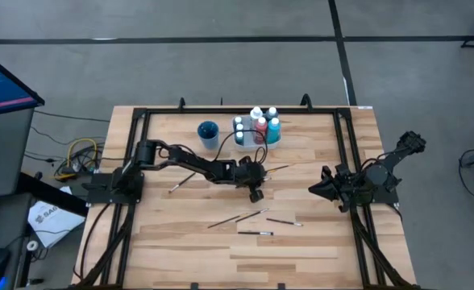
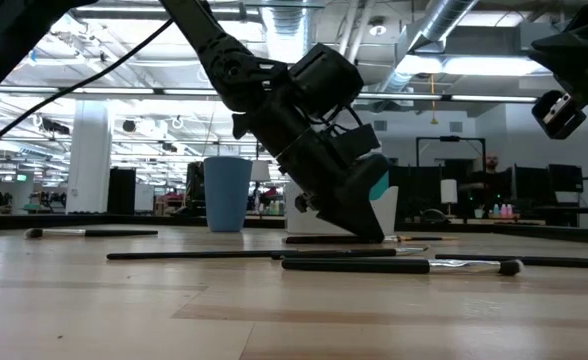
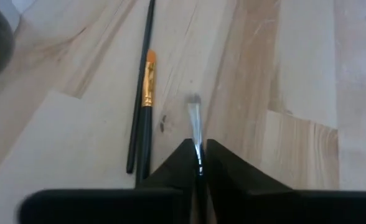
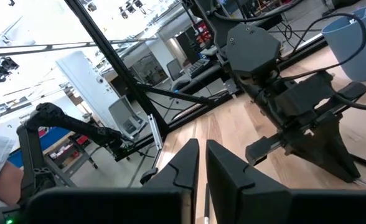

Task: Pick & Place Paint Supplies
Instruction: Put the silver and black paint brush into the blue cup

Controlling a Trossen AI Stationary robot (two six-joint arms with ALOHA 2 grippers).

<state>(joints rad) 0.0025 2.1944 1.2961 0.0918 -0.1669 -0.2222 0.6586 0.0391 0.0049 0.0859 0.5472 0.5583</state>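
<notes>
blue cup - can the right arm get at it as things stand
Probably not easily. The right gripper sits shut at the table's right side, and the left gripper, shut on a paintbrush, lies between it and the blue cup.

Paint bottles (image 1: 259,127): small, white-capped, upright, clustered at the table's far edge; red and teal ones can be told.

Paintbrushes: thin, dark-handled, lying flat on the wood.
- One (image 1: 180,183) alone, left of centre.
- Four loose toward the near side (image 1: 237,218), (image 1: 284,221), (image 1: 255,233).
- One (image 3: 196,127) with pale bristles, pinched between dark fingertips.
- One (image 3: 147,93) with a gold ferrule, just beside it.
</notes>
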